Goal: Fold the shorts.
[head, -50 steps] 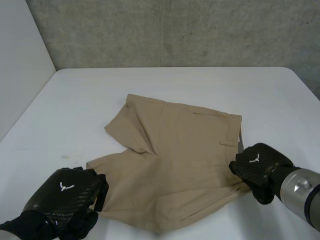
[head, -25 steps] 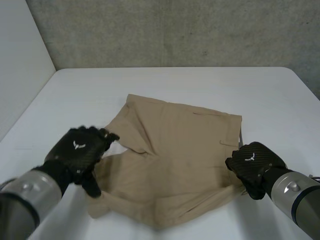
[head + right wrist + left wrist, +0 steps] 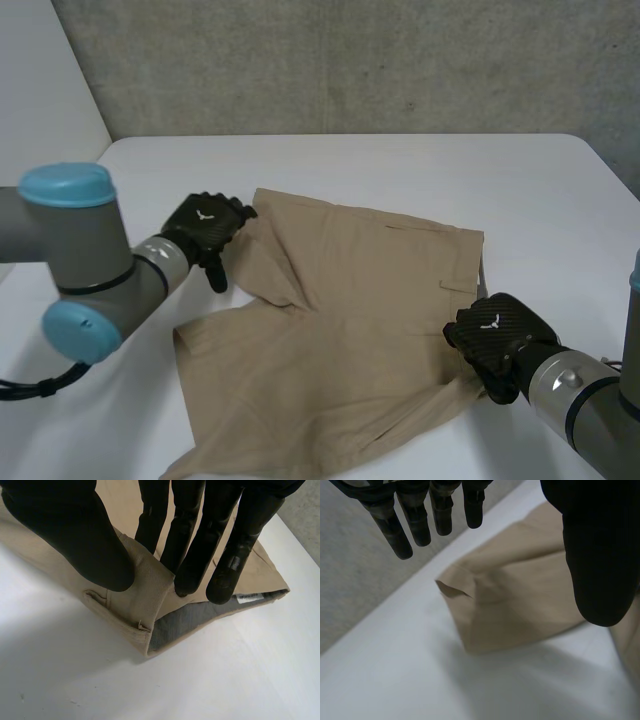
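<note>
Tan shorts point(image 3: 350, 320) lie spread on the white table point(image 3: 400, 165), waistband toward my right and both legs toward my left. My left hand point(image 3: 205, 228) hovers at the hem of the far leg point(image 3: 470, 587); its fingers point(image 3: 415, 515) are straight, the thumb stands apart from them, and they hold nothing. My right hand point(image 3: 495, 340) is at the near corner of the waistband point(image 3: 145, 595). Its thumb point(image 3: 75, 535) presses the outer side of the band while the fingers point(image 3: 190, 545) lie on the outer side too, pinching a fold of the cloth. The grey lining point(image 3: 190, 617) shows at the open waist.
A concrete wall point(image 3: 350, 60) rises behind the table's far edge and a white panel point(image 3: 40, 100) stands at its left side. My left arm's grey elbow with blue caps point(image 3: 75, 260) sits over the table's left part. Bare table surrounds the shorts.
My left hand let go of the near leg's hem, opened, and travelled away from me to the far leg. The near leg now lies flatter. My right hand kept its pinch on the waistband.
</note>
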{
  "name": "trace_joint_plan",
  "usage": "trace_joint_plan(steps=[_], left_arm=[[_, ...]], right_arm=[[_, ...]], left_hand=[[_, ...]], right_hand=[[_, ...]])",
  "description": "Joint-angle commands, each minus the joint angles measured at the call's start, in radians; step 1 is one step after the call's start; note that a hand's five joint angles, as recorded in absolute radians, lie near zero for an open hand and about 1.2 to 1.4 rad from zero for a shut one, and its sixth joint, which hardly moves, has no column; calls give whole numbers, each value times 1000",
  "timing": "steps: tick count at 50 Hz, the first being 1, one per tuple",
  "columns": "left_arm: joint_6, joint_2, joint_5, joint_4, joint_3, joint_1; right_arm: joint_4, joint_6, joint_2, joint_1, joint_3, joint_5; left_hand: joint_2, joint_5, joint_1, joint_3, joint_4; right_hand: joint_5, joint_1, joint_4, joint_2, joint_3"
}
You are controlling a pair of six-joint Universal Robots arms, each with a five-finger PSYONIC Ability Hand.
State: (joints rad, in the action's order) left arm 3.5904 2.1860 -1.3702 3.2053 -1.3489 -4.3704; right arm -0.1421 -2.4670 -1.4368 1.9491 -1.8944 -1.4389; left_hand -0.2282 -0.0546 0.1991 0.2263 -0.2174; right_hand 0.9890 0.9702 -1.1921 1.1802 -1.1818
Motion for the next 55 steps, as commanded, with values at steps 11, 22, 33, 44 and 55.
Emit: trace_joint_plan(steps=[11,22,33,44,55], left_arm=[[8,127,-12,-111,149,-8],[21,18,-106,-116,25,-29],[11,0,-89,-48,40,-21],[-9,147,-3,-58,221,-6],[-4,245,5,-76,300,-18]], right_arm=[[19,-24,32,-10,1,0],[21,-24,30,-9,3,0],[25,-26,30,2,3,-1],[42,-26,32,-7,-9,0],[55,-26,32,-12,-14,2]], left_hand=[[-992,-991,1021,994,-1002],[-1168,-1167,1197,1170,-1179],[-479,-478,508,481,-490],[-338,-337,367,340,-348],[-379,-378,408,380,-389]], right_hand=[[233,426,-204,216,-214],[233,426,-204,216,-214],[233,426,-204,216,-214],[233,426,-204,216,-214],[233,426,-204,216,-214]])
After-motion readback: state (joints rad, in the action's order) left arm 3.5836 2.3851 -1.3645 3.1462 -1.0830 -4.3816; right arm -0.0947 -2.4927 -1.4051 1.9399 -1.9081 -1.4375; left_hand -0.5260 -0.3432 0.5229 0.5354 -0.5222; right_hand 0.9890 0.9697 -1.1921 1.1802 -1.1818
